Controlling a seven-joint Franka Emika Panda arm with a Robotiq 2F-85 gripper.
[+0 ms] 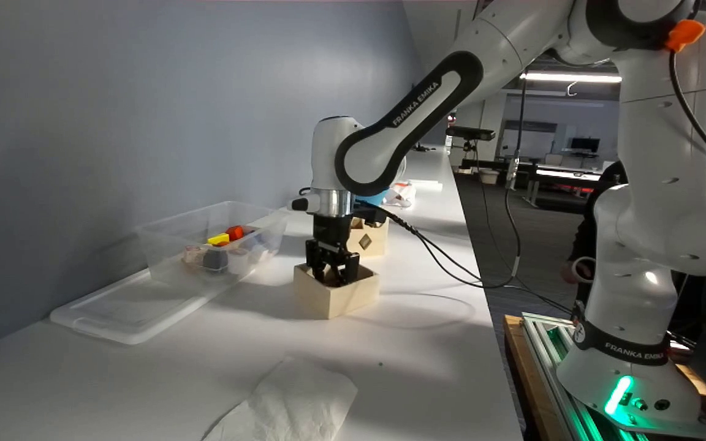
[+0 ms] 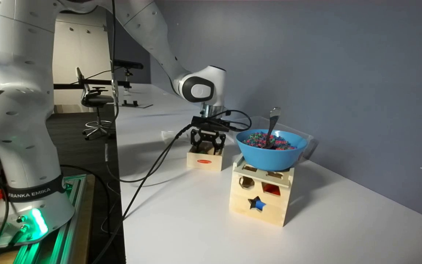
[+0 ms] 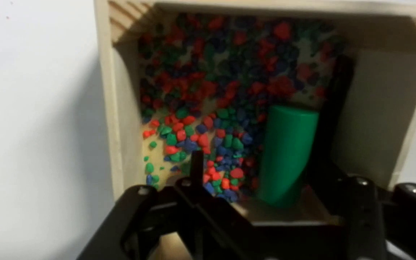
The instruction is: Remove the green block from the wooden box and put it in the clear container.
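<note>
The gripper is placed with its fingertips inside the wooden box, as is shown in both exterior views. In the wrist view its fingers are seen spread wide, with the green block between them. A gap is left between the block and one finger; whether the other is touched cannot be told. The block is contained in the box among scattered pebbles; whether it lies flat or leans cannot be made out.

On the worktop, the clear container is set between the box and the grey wall. A yellow block and a red block are contained in it. A clear lid is laid at its end. Near the box, a wooden cube is topped by a blue bowl, in which a utensil is stood among more pebbles. A white sheet is also seen.
</note>
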